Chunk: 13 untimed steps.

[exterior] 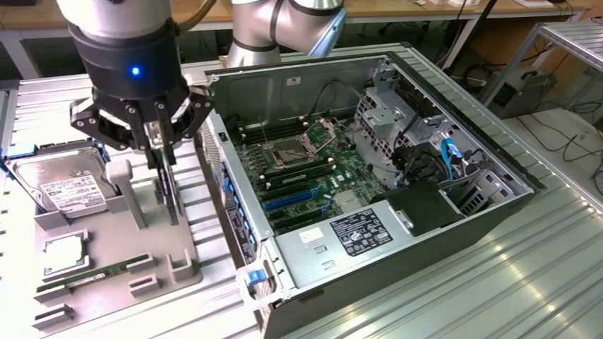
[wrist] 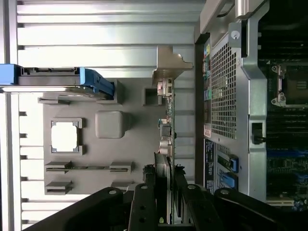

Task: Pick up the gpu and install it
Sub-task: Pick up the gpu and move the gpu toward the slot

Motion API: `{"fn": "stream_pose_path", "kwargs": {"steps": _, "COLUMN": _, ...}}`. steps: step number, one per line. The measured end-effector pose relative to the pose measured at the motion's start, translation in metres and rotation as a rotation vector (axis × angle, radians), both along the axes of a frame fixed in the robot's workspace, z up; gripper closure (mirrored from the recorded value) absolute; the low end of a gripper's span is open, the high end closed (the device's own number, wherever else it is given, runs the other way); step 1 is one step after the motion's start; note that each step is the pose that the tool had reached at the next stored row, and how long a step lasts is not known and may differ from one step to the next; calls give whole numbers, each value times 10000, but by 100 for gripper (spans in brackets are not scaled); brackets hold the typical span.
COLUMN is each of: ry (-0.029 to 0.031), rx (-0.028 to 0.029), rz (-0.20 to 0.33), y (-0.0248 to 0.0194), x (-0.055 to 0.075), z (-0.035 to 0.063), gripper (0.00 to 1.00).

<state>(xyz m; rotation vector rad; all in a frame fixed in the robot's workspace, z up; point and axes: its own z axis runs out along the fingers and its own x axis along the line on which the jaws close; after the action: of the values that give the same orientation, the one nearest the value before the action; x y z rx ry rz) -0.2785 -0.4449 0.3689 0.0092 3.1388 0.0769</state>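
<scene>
- The hand sits low over the grey tray on the desk, right at the top edge of the gpu.
- The gpu hangs on edge above its tray slot, just beside the open case, and looks lifted.
- The hand is clenched on the card.
- The blue slots on the board look empty, so the carry and the install both appear to be left.

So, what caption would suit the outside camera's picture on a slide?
Robot arm holding the upright black card above a grey tray, beside the open computer.
</scene>
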Motion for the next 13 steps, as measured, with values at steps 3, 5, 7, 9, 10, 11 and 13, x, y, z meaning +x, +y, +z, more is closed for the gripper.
{"fn": "stream_pose_path", "kwargs": {"steps": 3, "ry": 6, "rx": -1, "rz": 0, "y": -13, "x": 70, "z": 154, "gripper": 74}}
{"fn": "stream_pose_path", "kwargs": {"steps": 5, "ry": 15, "rx": 0, "rz": -1, "y": -24, "x": 126, "z": 251, "gripper": 74}}
{"fn": "stream_pose_path", "kwargs": {"steps": 7, "ry": 27, "rx": 1, "rz": 0, "y": -36, "x": 184, "z": 340, "gripper": 74}}
{"fn": "stream_pose_path", "kwargs": {"steps": 9, "ry": 45, "rx": 1, "rz": 1, "y": -51, "x": 256, "z": 436, "gripper": 74}}
{"fn": "stream_pose_path", "kwargs": {"steps": 10, "ry": 59, "rx": 1, "rz": 0, "y": -60, "x": 299, "z": 485, "gripper": 74}}
{"fn": "stream_pose_path", "kwargs": {"steps": 11, "ry": 78, "rx": 0, "rz": -1, "y": -72, "x": 358, "z": 549, "gripper": 74}}
{"fn": "stream_pose_path", "kwargs": {"steps": 13, "ry": 110, "rx": 0, "rz": 0, "y": -92, "x": 460, "z": 651, "gripper": 74}}
